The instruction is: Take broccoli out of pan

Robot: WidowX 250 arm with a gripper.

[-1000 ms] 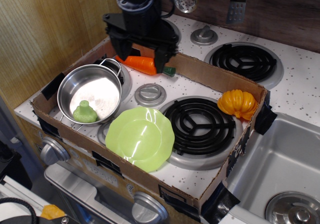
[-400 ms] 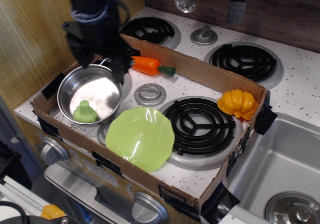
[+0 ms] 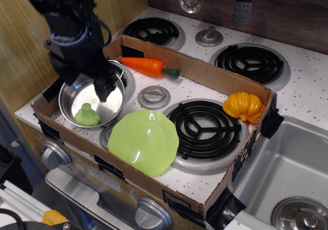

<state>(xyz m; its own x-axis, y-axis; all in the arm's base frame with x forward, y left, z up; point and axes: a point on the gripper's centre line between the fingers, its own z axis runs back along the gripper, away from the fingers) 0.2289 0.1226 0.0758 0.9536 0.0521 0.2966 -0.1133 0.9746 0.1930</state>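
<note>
The approach is in hand — the gripper (image 3: 87, 84) hangs over the pan (image 3: 92, 97), fingers (image 3: 105, 89) spread and empty, above the far half. The broccoli (image 3: 87, 115) sits stem-up at the pan's near rim, untouched. Next, I judge, the arm must shift toward that near rim and descend so the fingers straddle the head — then close.

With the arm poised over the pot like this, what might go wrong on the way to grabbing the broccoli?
1. The tool hangs over the back of the pan, while the broccoli sits against the front wall. A straight descent would likely miss it.
2. The broccoli is close to the pan wall, so a finger may strike the rim and tip or shove the pan.
3. The cardboard wall stands just in front of the pan, so an outward lift could catch it.
</note>
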